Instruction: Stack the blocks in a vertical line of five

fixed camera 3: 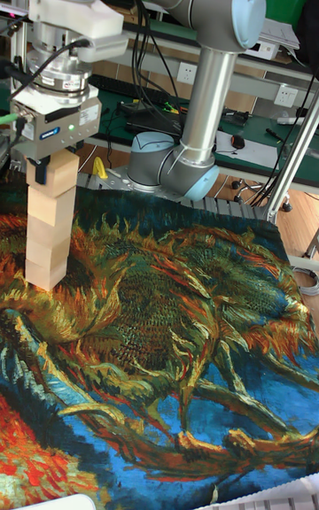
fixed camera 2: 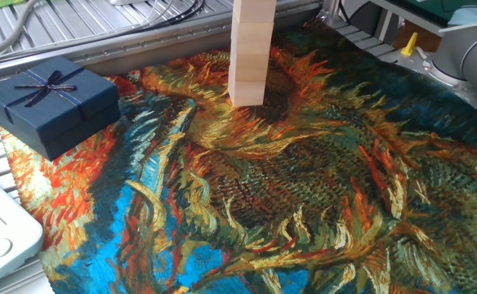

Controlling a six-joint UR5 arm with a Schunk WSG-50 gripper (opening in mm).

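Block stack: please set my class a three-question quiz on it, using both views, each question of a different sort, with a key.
1. True or false: the stack lies toppled on the cloth.
2. In the fixed view, where is the gift box? A) left of the stack B) on top of the stack C) right of the stack
3. Fill in: the gripper is at the stack's ____ block.
Key: 1 false; 2 A; 3 top.
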